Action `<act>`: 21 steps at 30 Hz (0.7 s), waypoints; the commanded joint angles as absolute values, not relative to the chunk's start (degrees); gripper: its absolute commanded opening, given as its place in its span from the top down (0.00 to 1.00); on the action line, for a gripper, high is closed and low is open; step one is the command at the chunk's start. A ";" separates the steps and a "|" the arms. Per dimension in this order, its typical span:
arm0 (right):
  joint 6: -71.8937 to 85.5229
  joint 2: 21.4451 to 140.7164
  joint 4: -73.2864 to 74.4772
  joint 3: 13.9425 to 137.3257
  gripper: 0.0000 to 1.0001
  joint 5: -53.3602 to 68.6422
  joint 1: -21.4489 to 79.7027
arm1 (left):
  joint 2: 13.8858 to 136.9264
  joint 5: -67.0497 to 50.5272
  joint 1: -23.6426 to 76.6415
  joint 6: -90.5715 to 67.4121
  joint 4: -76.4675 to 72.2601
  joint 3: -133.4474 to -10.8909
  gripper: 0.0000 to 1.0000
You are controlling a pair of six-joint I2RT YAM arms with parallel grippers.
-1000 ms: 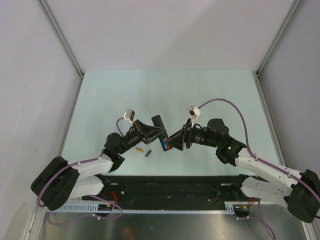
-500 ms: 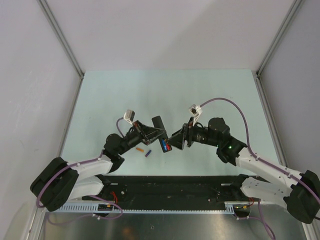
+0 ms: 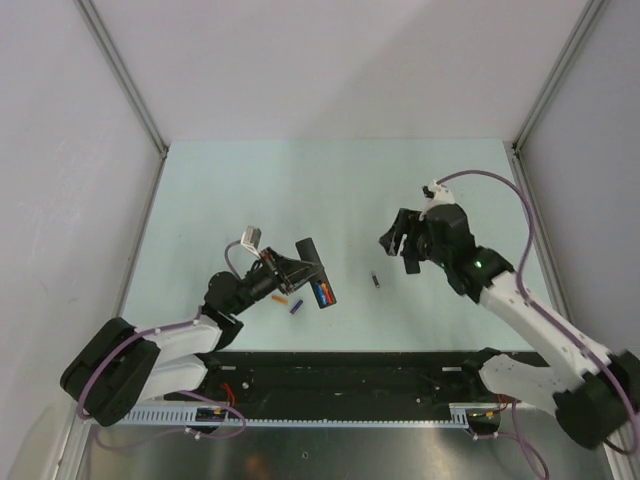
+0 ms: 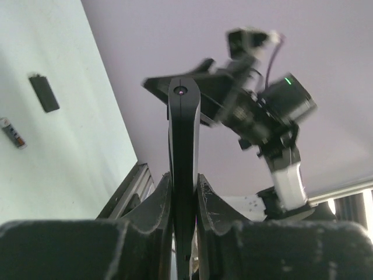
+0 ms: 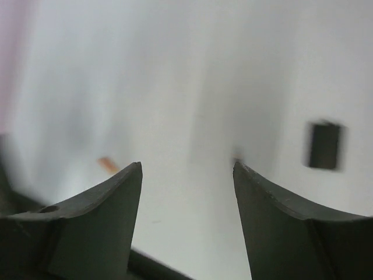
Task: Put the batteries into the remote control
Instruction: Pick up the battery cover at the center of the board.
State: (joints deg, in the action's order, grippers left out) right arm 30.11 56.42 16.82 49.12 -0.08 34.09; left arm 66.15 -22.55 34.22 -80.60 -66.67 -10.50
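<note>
My left gripper (image 3: 290,268) is shut on the remote control (image 3: 312,253), a slim black bar held edge-on above the table; in the left wrist view it stands upright (image 4: 184,128) between the fingers (image 4: 157,204). Red and blue batteries (image 3: 323,293) sit at its near end. An orange battery (image 3: 281,298) and a purple one (image 3: 296,307) lie on the table beneath it. A dark grey battery (image 3: 375,280) lies mid-table. My right gripper (image 3: 398,245) is open and empty to the right, apart from the remote; its wrist view (image 5: 187,164) is blurred.
A small black rectangular piece (image 4: 44,92) lies on the pale green table (image 3: 220,190); it also shows in the right wrist view (image 5: 324,144). A dark grey battery-like cylinder (image 4: 13,132) lies near it. Grey walls enclose three sides. A black rail (image 3: 340,375) runs along the near edge.
My right gripper has pulled back from the remote, up and to the right, and is now open. A dark grey battery now lies mid-table. My left gripper with the remote shifted slightly left.
</note>
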 commanded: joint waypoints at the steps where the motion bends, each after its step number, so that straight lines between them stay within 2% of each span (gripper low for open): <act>1: 25.94 67.05 32.87 50.36 0.33 -10.72 27.35 | 63.81 -21.53 33.93 -78.13 -68.03 -7.91 1.00; 5: 22.77 72.50 31.82 50.97 0.33 -14.14 25.75 | 62.41 -21.80 34.01 -77.52 -68.03 -6.33 1.00; 17: 20.13 86.99 28.21 54.75 0.33 -12.83 24.96 | 61.87 -24.52 33.93 -77.17 -67.94 -5.27 1.00; 21: 19.78 88.50 26.46 55.11 0.32 -12.39 24.96 | 61.61 -25.13 33.92 -77.26 -67.85 -4.92 1.00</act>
